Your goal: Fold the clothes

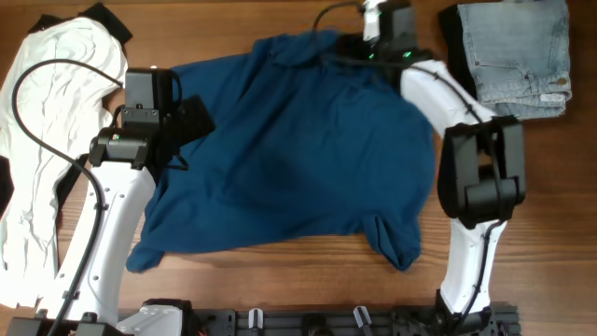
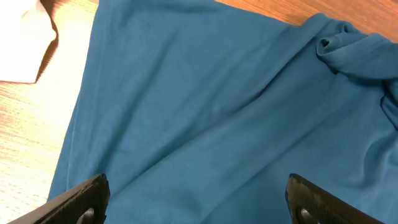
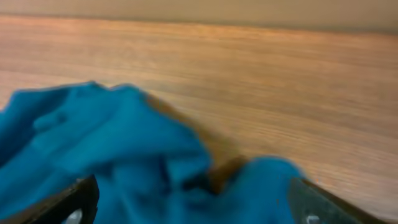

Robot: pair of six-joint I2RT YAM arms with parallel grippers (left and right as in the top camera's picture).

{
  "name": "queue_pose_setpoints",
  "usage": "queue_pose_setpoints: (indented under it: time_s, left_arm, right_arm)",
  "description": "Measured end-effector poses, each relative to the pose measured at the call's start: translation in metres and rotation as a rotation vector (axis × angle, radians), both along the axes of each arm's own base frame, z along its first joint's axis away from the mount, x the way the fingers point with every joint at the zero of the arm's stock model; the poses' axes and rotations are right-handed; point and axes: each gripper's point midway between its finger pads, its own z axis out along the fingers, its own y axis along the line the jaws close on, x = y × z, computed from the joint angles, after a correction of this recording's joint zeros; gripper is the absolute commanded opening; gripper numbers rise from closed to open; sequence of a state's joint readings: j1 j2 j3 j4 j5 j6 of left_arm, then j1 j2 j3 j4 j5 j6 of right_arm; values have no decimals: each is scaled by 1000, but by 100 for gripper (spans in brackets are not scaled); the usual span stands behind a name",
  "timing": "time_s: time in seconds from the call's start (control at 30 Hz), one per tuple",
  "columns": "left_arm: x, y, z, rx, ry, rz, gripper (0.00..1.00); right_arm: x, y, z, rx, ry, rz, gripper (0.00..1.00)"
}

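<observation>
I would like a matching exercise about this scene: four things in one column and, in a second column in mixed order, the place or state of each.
Column one
1. blue shirt
2. white garment
3. jeans
4. right gripper

Column two
A. folded, in the far right corner
B. at the far edge of the shirt, fingers apart
C. spread out in the middle
D. crumpled at the left edge

Pairs: 1-C, 2-D, 3-A, 4-B
</observation>
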State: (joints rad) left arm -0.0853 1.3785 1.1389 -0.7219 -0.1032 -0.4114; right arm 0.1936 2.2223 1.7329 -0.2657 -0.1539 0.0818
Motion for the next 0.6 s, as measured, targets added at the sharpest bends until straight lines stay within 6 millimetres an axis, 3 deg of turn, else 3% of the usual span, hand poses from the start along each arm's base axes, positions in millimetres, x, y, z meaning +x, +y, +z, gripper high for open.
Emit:
queue_pose_setpoints:
  time_s: [0.07,0.17,0.27,0.4,0.57,0.6]
  left_arm:
    - [2,0,2,-1,-11,0,91]
    - [4,0,3,-2,-21,0,91]
    - [4,0,3,-2,-20,0,91]
    - [1,0,1,-1,-7,0,91]
    - [-1,0,-1,1,7,0,91]
    - [-1,0,-1,1,7,0,91]
  right_arm:
    - [14,-9,36,-1,-24,17,99]
    - [31,-2,94,-5,-154,65,98]
    - [33,6,106,-12,-190,100,97]
    - [33,16,78,-7,-148,150,95]
    - [32,28,-12,19,-4,206,91]
    - [30,31,-20,26,12,216,90]
